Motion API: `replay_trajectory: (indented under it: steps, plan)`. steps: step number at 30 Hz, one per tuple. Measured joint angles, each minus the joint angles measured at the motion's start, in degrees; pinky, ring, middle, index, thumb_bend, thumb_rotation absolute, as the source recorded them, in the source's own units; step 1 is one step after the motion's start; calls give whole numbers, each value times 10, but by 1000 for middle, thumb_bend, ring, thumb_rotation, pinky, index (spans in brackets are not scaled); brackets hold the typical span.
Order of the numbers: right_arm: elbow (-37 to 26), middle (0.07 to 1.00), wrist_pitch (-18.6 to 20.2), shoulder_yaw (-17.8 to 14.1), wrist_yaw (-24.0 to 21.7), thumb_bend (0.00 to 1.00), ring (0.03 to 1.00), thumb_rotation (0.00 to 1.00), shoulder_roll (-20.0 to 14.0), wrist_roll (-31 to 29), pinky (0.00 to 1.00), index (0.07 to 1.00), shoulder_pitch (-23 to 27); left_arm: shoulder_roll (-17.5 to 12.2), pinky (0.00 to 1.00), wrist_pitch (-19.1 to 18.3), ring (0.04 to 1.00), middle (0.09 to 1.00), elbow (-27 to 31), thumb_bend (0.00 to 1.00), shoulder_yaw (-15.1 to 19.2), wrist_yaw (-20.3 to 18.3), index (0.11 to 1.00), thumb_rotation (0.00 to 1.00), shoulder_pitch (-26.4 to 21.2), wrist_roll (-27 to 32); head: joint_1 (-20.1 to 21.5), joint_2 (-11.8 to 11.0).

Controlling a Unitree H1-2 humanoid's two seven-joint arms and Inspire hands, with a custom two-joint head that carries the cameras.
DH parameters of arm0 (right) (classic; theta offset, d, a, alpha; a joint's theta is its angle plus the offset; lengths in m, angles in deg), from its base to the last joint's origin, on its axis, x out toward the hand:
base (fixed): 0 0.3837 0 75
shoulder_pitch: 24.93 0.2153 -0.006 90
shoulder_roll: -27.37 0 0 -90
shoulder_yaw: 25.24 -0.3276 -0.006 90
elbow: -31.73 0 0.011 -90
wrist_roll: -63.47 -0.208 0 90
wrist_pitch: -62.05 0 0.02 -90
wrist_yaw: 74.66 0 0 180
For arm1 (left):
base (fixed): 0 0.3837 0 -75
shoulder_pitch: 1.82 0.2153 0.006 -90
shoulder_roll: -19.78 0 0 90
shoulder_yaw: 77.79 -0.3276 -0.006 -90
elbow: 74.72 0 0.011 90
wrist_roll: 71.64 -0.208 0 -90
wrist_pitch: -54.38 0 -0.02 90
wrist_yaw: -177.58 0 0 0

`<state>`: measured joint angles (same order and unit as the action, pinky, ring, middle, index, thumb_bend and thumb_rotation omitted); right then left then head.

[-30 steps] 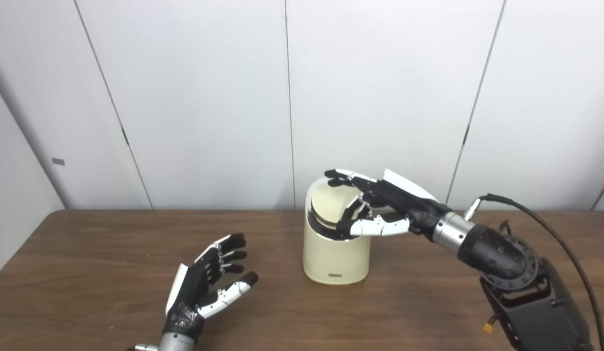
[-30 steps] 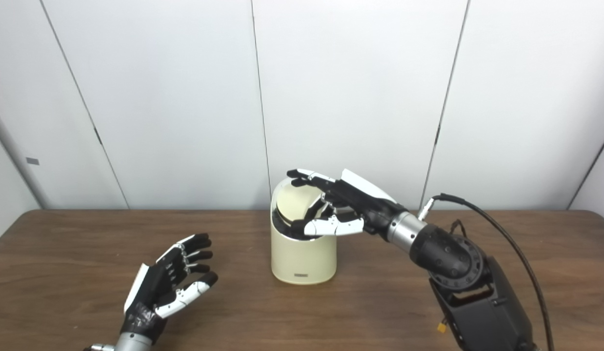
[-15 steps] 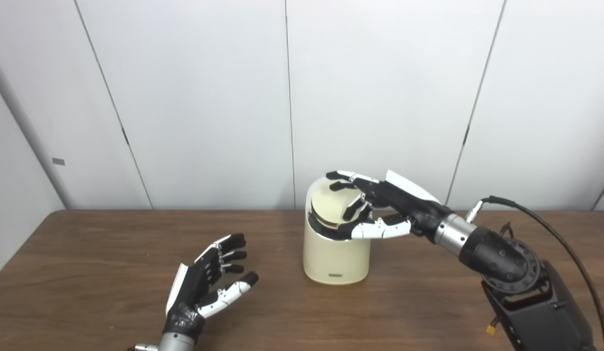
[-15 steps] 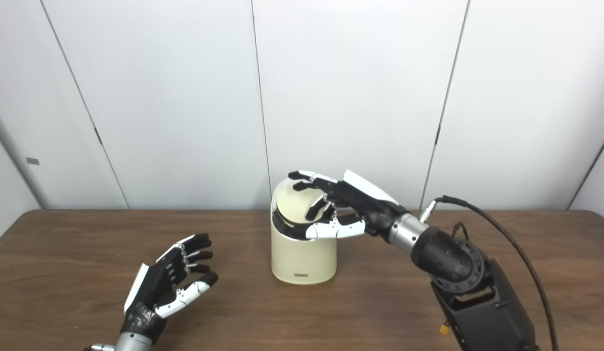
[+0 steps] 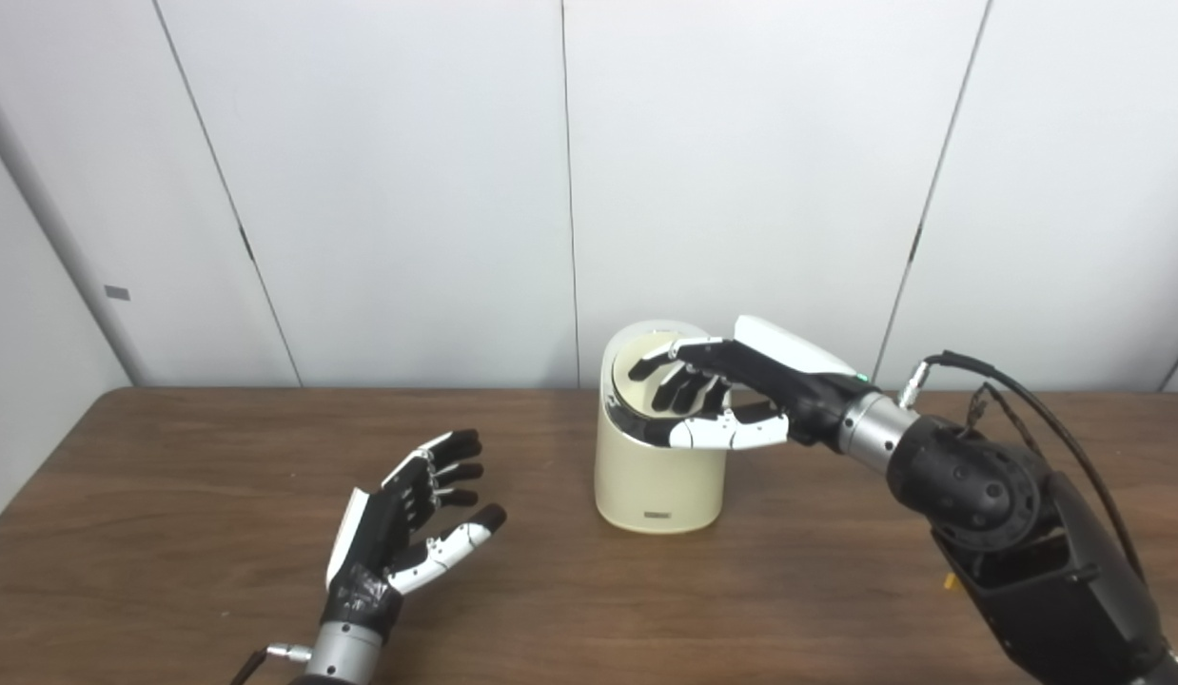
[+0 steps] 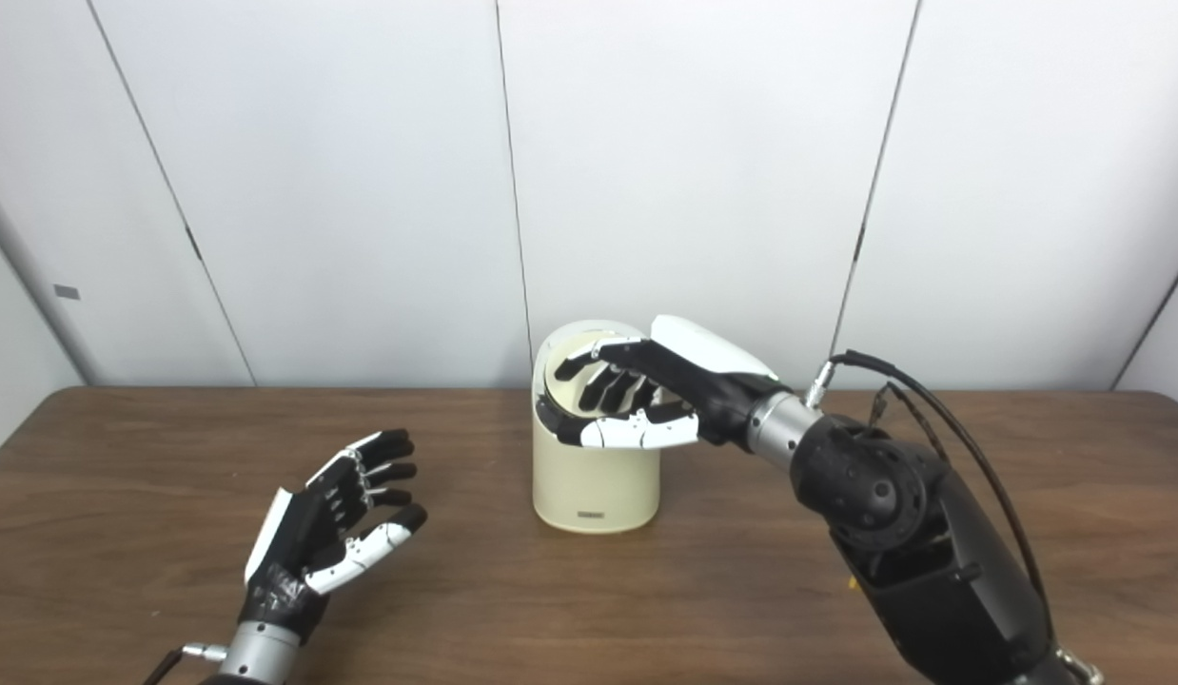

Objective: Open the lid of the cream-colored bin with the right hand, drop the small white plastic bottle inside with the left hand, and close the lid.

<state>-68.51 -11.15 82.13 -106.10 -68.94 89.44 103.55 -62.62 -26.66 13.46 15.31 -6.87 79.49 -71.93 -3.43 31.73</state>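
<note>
Each robot hand (image 5: 408, 518) (image 5: 741, 395) has black fingers, white thumb segments and a white back shell. Silver wrist cuffs; the right forearm is black, with a black cable (image 5: 1046, 419) and possibly a yellow connector.

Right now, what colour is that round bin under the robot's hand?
Cream, a pale yellowish off-white; the rounded plastic bin shows best in the right eye view.
</note>
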Motion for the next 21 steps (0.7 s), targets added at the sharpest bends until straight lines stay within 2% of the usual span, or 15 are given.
replay_trajectory:
  steps: [7, 12, 15, 16, 19, 20, 21]
  plan:
    - [-7, 665, 9, 2, -2, 484, 694, 799, 0, 2, 643, 773, 0, 0, 677, -2, 767, 817, 0, 769, 0, 0, 814, 314, 0, 2, 0, 3]
    - [-14, 703, 15, 7, -3, 465, 691, 700, -1, 9, 635, 780, 0, 0, 673, -2, 766, 815, 0, 772, 0, -1, 812, 305, 0, 2, 0, 4]
    - [-21, 762, 43, 10, -10, 461, 718, 698, 1, 15, 638, 823, 2, 0, 670, -3, 765, 816, 1, 768, 1, -1, 813, 304, 1, 3, 0, 5]
    - [-22, 779, 58, 10, -18, 459, 728, 703, 4, 15, 641, 836, 5, -1, 670, -4, 765, 817, 2, 766, 1, -1, 813, 303, 2, 3, 0, 5]
    - [-12, 785, 84, -3, -69, 337, 731, 522, 17, 30, 642, 867, 26, -1, 670, -8, 762, 812, 2, 774, 0, -1, 809, 307, 3, 3, 1, 6]
    - [-2, 780, 86, -15, -90, 322, 726, 497, 27, 39, 641, 870, 34, -1, 670, -9, 762, 811, 2, 775, 0, -1, 808, 306, 3, 3, 1, 6]
    - [8, 763, 87, -24, -111, 308, 720, 530, 36, 51, 646, 872, 42, -1, 669, -11, 760, 811, 2, 775, 0, -1, 807, 303, 3, 3, 1, 6]
